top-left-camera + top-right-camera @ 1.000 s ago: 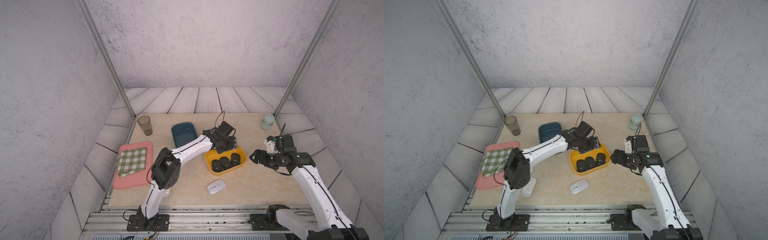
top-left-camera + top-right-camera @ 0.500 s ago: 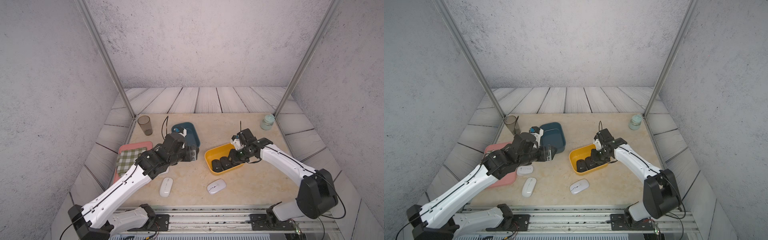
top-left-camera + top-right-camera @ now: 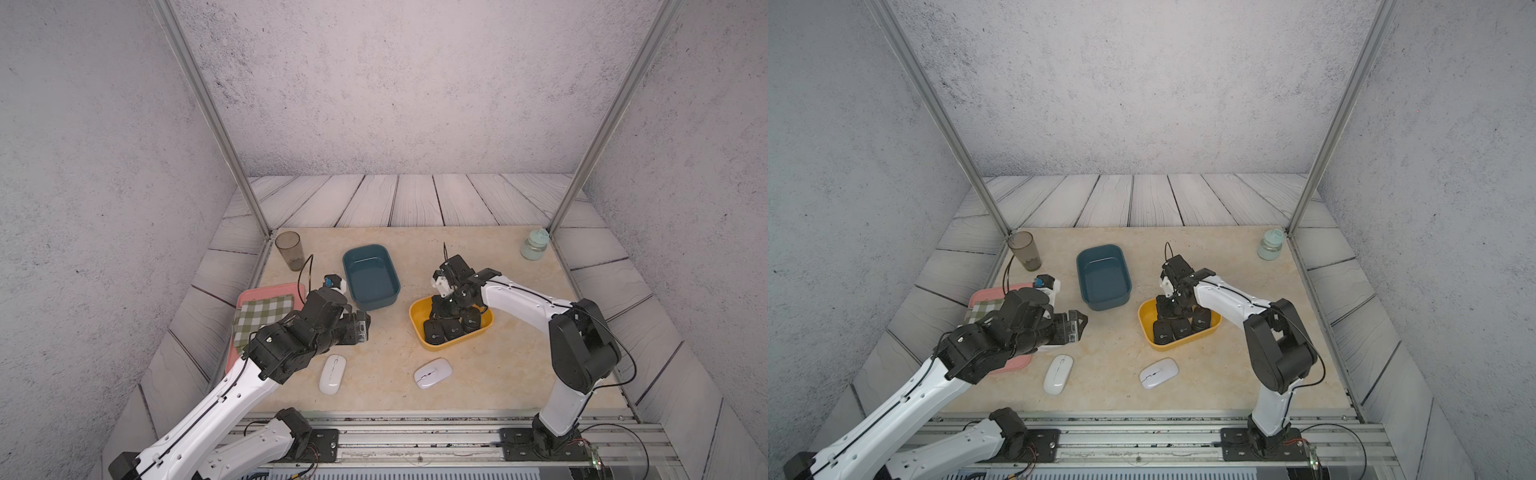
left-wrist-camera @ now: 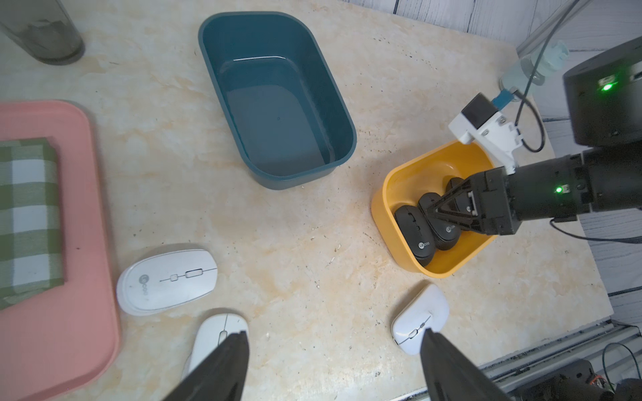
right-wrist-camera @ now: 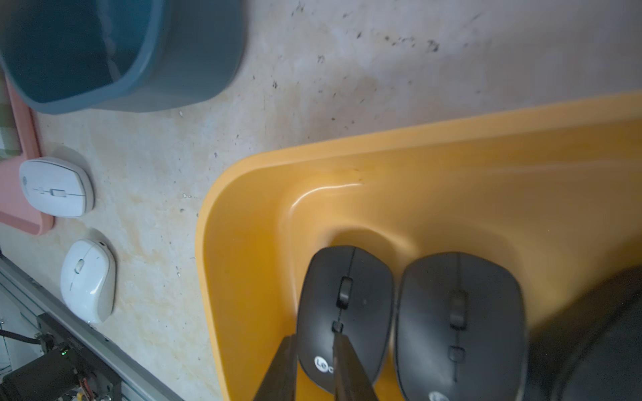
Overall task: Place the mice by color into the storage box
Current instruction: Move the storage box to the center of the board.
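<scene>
Three black mice (image 3: 453,328) lie side by side in the yellow storage box (image 3: 415,320); the blue storage box (image 3: 365,248) is empty. My right gripper (image 5: 314,338) is down in the yellow box, jaws nearly together, over the outer edge of one black mouse (image 5: 344,295). My left gripper (image 4: 334,333) hangs open over bare table with nothing in it. Two white mice (image 3: 332,374) (image 3: 433,372) lie near the front. The third white mouse (image 4: 166,281) lies beside the pink tray, under my left arm in both top views.
A pink tray (image 3: 266,293) holding a green checked cloth (image 3: 266,318) lies at the left. A tumbler (image 3: 289,249) stands at the back left and a small jar (image 3: 535,244) at the back right. Metal posts rise at both back corners.
My left arm has drawn back from the yellow box toward the pink tray. My right gripper has come from the right into the yellow box, and its jaws have narrowed.
</scene>
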